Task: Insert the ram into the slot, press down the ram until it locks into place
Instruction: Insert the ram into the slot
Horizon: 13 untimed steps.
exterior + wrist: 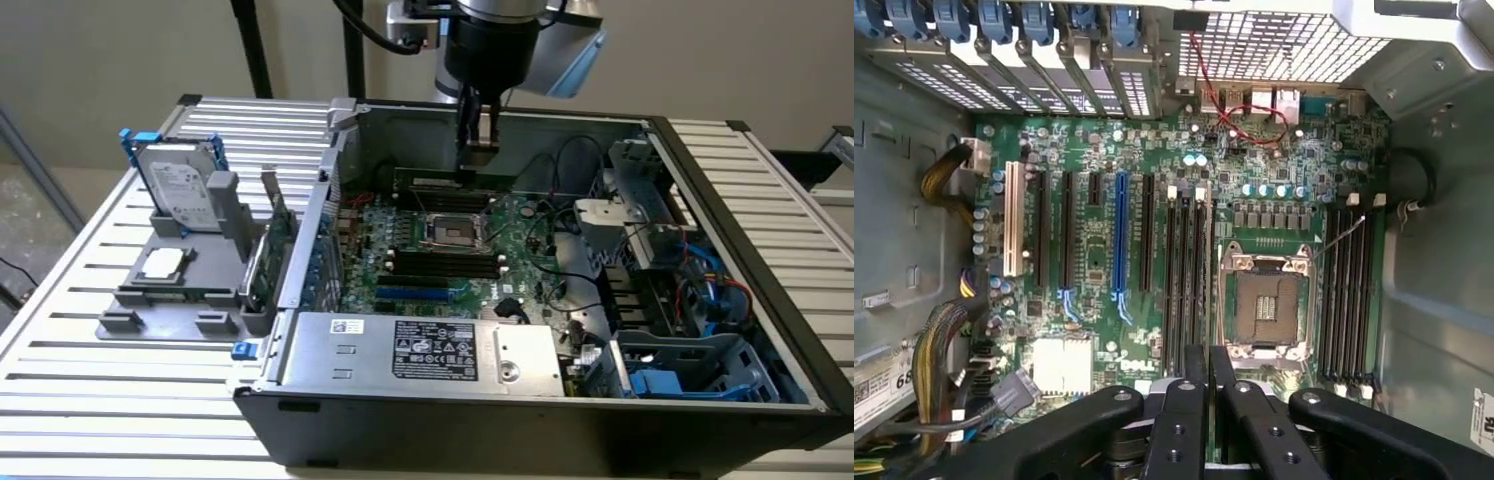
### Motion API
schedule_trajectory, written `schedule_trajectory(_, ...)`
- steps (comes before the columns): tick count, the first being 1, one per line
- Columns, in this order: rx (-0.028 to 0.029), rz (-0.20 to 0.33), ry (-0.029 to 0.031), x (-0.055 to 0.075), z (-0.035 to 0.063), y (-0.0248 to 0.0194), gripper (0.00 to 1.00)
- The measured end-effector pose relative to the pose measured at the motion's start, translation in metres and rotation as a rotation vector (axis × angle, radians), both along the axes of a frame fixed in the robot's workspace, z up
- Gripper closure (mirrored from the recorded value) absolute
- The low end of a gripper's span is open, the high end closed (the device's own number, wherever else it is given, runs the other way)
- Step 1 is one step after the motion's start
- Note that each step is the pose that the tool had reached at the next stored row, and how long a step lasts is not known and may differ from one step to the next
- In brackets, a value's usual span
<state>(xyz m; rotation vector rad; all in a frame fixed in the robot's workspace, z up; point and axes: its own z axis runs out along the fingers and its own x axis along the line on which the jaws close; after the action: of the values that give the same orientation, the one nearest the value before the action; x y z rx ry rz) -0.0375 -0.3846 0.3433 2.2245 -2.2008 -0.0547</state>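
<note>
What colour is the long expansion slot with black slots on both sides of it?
Blue. The expansion slot shows best in the wrist view.

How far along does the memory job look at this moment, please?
Not done: the memory stick is still above its slot, just past the processor socket in the exterior view. In hand: the gripper, fingers shut, holds the stick by its top edge. Left: the stick has yet to go into the slot and be pressed down until it locks.
</note>
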Motion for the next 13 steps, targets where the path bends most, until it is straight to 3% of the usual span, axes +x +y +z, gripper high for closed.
schedule_trajectory(6, 0.0001, -0.002, -0.0014, 0.0, -0.0109, -0.0002, 0.87)
schedule_trajectory(13, 0.0, -0.003, -0.0081, 0.0, -0.0237, -0.0026, 0.87)
